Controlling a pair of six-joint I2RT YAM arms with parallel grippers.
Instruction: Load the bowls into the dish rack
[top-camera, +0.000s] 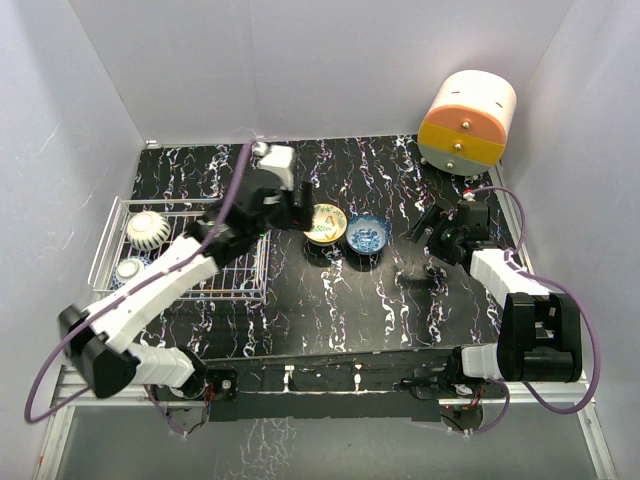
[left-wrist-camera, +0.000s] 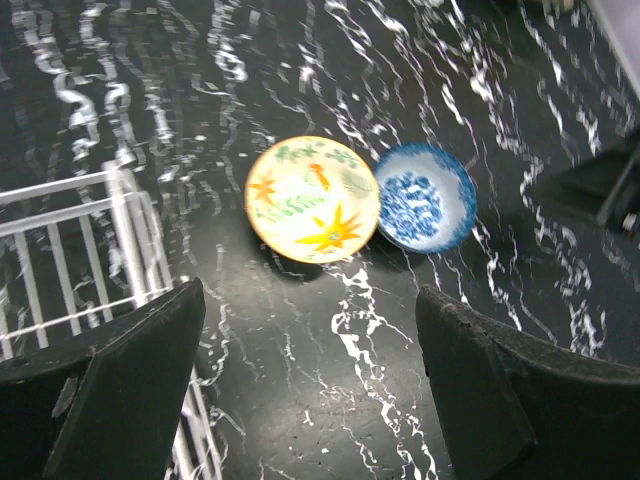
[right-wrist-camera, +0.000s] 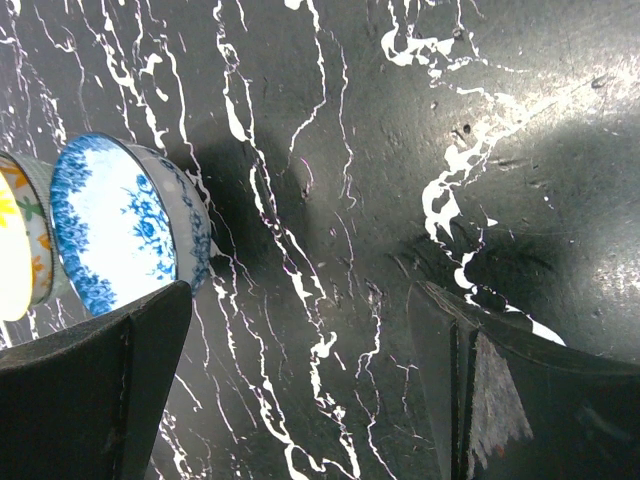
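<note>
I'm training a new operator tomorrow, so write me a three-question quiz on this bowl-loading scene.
1. True or false: the yellow-floral bowl already sits in the dish rack.
2. Which bowl is visible inside the dish rack? A) a red bowl B) the ribbed white bowl C) a tan bowl
3. Fill in: the jaws of the left gripper, above the table near the yellow-floral bowl, stand ____.

Key: 1 false, it is on the table; 2 B; 3 open.
</note>
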